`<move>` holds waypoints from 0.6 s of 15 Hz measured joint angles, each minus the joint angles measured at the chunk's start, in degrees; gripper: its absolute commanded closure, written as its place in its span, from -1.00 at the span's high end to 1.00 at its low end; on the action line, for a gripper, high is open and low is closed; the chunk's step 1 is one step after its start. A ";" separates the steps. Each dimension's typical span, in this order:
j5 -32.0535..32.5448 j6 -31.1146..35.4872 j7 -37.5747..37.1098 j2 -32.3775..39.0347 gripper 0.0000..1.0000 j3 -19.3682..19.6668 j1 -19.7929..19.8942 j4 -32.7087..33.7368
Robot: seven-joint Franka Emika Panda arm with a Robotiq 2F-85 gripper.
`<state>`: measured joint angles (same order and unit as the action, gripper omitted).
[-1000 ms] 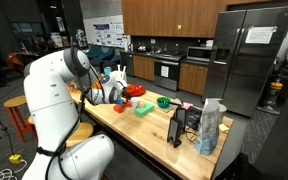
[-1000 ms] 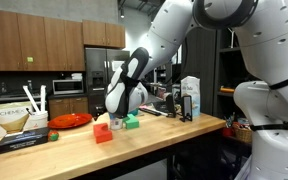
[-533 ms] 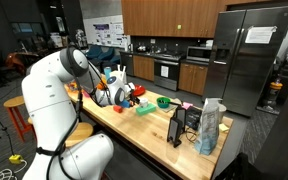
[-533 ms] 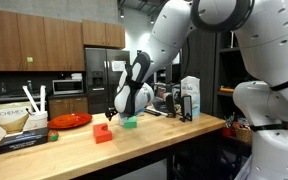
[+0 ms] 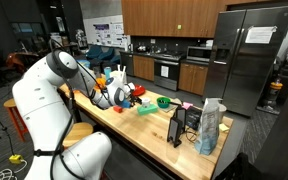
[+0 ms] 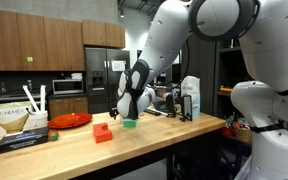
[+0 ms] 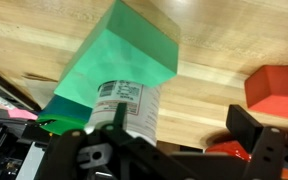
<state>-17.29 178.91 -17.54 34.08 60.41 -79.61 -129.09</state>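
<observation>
My gripper point(image 7: 184, 128) is open and empty, with its dark fingers point(image 7: 256, 132) spread over the wooden table point(image 7: 209, 50). A green block point(image 7: 124, 50) lies just ahead of it. A white bottle with a barcode label point(image 7: 129, 108) stands by the left finger, not gripped. A red block point(image 7: 279, 85) lies to the right and a red bowl point(image 7: 234, 152) shows under the right finger. In both exterior views the gripper point(image 6: 115, 112) point(image 5: 127, 96) hovers just above the table beside the green block point(image 6: 130, 122) point(image 5: 144, 108), with the red block point(image 6: 103, 132) nearby.
A red bowl point(image 6: 71, 120), a coffee filter box point(image 6: 12, 120) and a black box point(image 6: 24, 141) sit along the table. A green bowl point(image 5: 164, 101), a black device point(image 5: 179, 126) and a blue-white bag point(image 5: 211, 126) stand at the other end.
My gripper has come down toward the two blocks and shifted from above the red block toward the green block. The blocks have not moved.
</observation>
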 measured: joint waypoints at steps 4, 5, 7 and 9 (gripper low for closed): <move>1.25 0.10 -0.01 -4.96 1.00 0.65 -2.82 -0.44; 1.77 0.30 -0.01 -6.47 1.00 1.58 -4.05 -0.62; 2.45 0.53 0.15 -9.49 1.00 3.46 -6.58 -0.91; 2.47 0.50 0.88 -13.10 1.00 3.44 -7.98 -1.49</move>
<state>-14.82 179.41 -16.66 20.99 63.85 -87.58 -130.58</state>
